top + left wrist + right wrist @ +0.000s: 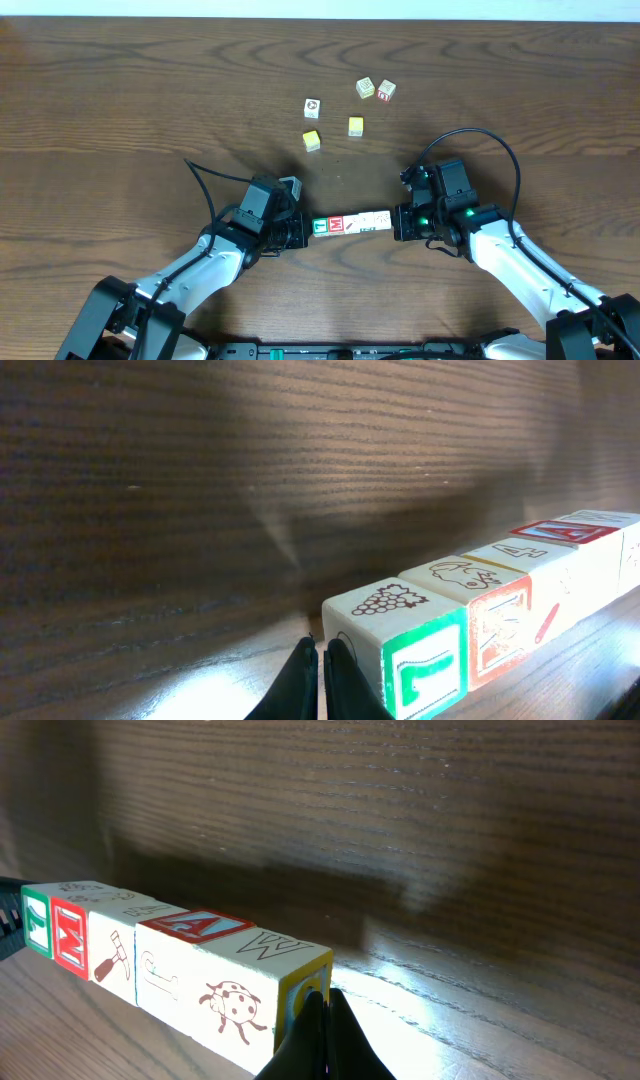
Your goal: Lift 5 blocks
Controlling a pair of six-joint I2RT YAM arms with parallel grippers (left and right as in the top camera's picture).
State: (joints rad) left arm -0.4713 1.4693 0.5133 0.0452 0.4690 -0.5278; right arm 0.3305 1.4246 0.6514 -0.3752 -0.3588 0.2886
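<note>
Blocks: five blocks [350, 224] in one straight row, face to face, at the front middle of the table [120, 90], spanning the gap between the two grippers.
Order: green-faced block [320, 227] at the left end, red-faced block [336, 225] next, then three whitish ones.
Left gripper [306, 229]: fingers closed together, nothing between them; tips pressed against the green-faced end.
Right gripper [398, 222]: fingers closed together, nothing between them; tips against the last whitish block [235, 995].
Height: in the wrist views the row's shadow falls apart from it on the wood; contact with the table cannot be told.
Farther back: five loose cubes [355, 126], two of them yellow-faced, well apart from the row.
</note>
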